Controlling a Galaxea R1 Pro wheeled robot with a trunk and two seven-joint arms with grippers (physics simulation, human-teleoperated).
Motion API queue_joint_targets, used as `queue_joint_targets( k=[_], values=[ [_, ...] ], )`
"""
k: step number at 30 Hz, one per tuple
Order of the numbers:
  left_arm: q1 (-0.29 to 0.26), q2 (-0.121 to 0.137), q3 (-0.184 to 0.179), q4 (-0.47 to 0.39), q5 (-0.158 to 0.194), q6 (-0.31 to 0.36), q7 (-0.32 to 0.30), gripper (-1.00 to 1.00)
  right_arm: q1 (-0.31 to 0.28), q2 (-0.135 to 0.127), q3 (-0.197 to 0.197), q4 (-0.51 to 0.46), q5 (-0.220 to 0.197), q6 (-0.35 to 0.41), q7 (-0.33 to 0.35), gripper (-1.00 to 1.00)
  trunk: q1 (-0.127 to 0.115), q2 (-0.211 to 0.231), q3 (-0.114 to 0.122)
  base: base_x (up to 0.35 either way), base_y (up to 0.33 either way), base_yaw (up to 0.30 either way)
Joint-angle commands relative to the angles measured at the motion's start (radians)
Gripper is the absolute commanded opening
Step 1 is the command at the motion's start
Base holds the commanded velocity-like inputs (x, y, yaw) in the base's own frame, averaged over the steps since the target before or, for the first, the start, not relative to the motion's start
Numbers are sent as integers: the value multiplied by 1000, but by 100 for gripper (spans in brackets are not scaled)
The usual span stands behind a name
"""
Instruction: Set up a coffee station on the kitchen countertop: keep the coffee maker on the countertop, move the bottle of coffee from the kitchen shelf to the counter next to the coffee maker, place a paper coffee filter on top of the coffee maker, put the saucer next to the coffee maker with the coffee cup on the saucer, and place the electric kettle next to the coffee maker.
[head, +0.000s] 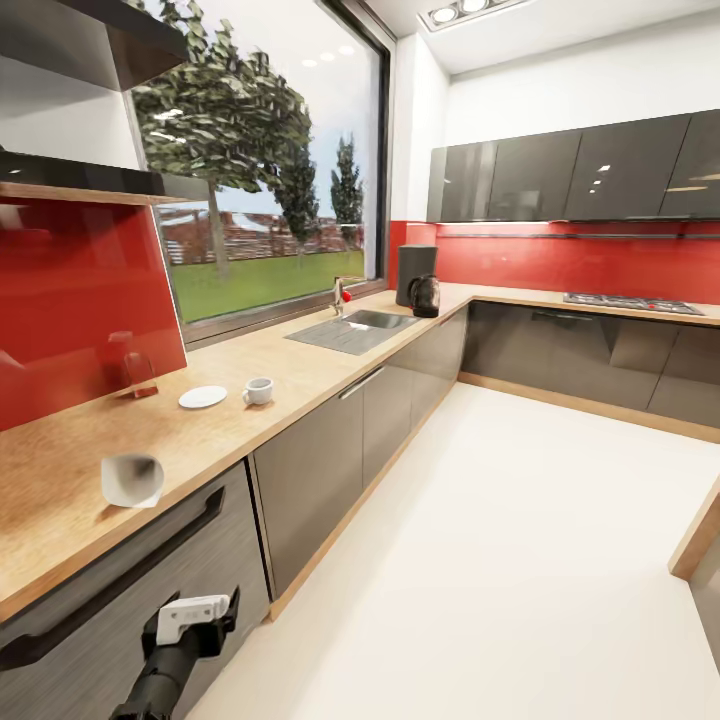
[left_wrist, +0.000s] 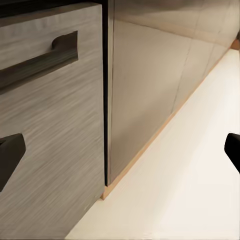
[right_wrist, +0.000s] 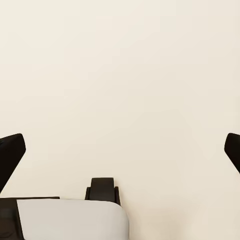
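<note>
The coffee cup (head: 259, 391) stands upright on the kitchen countertop (head: 300, 365), handle toward the saucer (head: 203, 397).

On the worktop (head: 300, 365), well before the sink (head: 352, 330): saucer (head: 203, 397), cup (head: 258, 391) just right of it. Behind the sink, in the corner: coffee maker (head: 413, 274), kettle (head: 425, 296) touching in front.

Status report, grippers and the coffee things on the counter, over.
Left gripper and right gripper open, empty. Saucer and coffee cup side by side on countertop, coffee maker and kettle far off at the corner.
</note>
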Motion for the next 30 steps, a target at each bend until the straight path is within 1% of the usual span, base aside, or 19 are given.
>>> queue_joint_targets(
  k=[1, 8, 11, 12, 14, 17, 20, 21, 22, 23, 27, 30],
  values=[
    [-9, -1, 1, -2, 0, 17, -1, 100, -1, 0, 1, 1, 1, -2, 0, 100, 0, -1, -1, 0, 0, 0],
    [-74, 0, 1, -3, 0, 55, -1, 100, -1, 0, 1, 1, 1, -2, 0, 100, 0, -1, -1, 0, 0, 0],
    [-123, 2, 2, -3, 0, 65, -1, 100, -1, 0, 1, 1, 1, -2, -1, 100, 0, -1, -1, 0, 0, 0],
    [-161, 4, 3, -4, 0, 68, -1, 100, -1, 0, 1, 1, 1, -2, 0, 100, 0, -1, -1, 0, 0, 0],
    [-171, 6, 6, -4, 0, 69, -1, 100, -1, 0, 1, 1, 1, -2, 0, 100, 0, -1, -1, 0, 0, 0],
    [-185, 23, 33, -6, 0, 69, -1, 100, -1, 0, 1, 1, 1, -2, 0, 100, 0, -1, -1, 0, 0, 0],
    [-200, 50, 59, -7, 0, 70, -2, 100, -1, 0, 1, 1, 1, -2, -1, 100, 0, -1, -1, 0, 0, 0],
    [-212, 72, 72, -8, 0, 70, -2, 100, -1, 0, 1, 1, 1, -2, 0, 100, 0, -1, -1, 0, 0, 0],
    [-223, 104, 91, -8, 0, 70, -3, 100, -1, 0, 1, 1, 1, -2, 0, 100, 0, -1, -1, 0, 0, 0],
    [-228, 119, 101, -9, 0, 71, -3, 100, -1, 0, 1, 1, 1, -2, 0, 100, 0, -1, -1, 0, 0, 0],
    [-235, 140, 120, -9, 1, 71, -4, 100, -1, 0, 1, 1, 1, -2, -1, 100, 0, -1, -1, 0, 0, 0],
    [-248, 151, 128, -9, 1, 71, -4, 100, -1, 0, 1, 1, 1, -2, -1, 100, 0, -1, -1, 0, 0, 0]
  ],
)
